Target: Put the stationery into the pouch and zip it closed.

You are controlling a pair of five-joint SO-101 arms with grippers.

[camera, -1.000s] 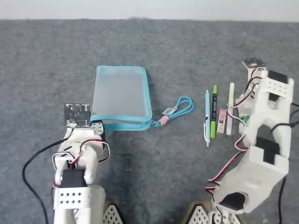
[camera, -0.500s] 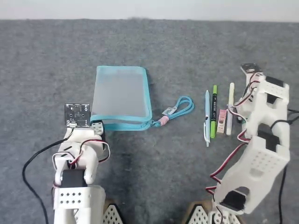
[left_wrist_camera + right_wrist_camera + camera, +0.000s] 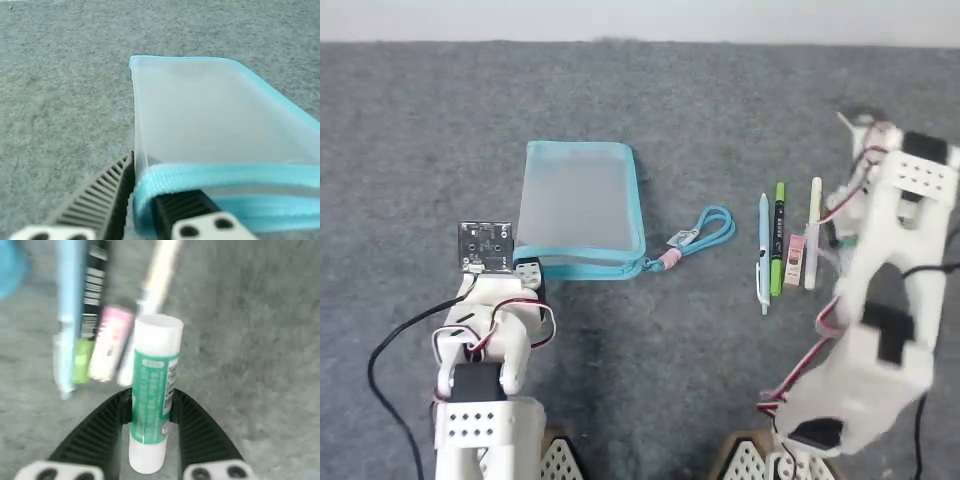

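Glue stick (image 3: pixel 155 365) lengthwise in closed right hand (image 3: pixel 150 395), left hand (image 3: pixel 142 187) pinching pouch (image 3: pixel 210 115) rim

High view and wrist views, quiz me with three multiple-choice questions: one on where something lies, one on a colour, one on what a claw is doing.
1. Where do the pens lie?
A. On the table, between the pouch and the right arm
B. Inside the pouch
C. On top of the pouch

2. What colour is the pouch's trim?
A. Red
B. Yellow
C. Light blue

3. What is the right claw doing?
A. Hanging open
B. Gripping a glue stick
C. Pulling the zip

Answers:
1 A: the pens lie in a row on the table, apart from the pouch.
2 C: a light blue band runs round the pouch's edge.
3 B: both fingers press on the green and white stick.
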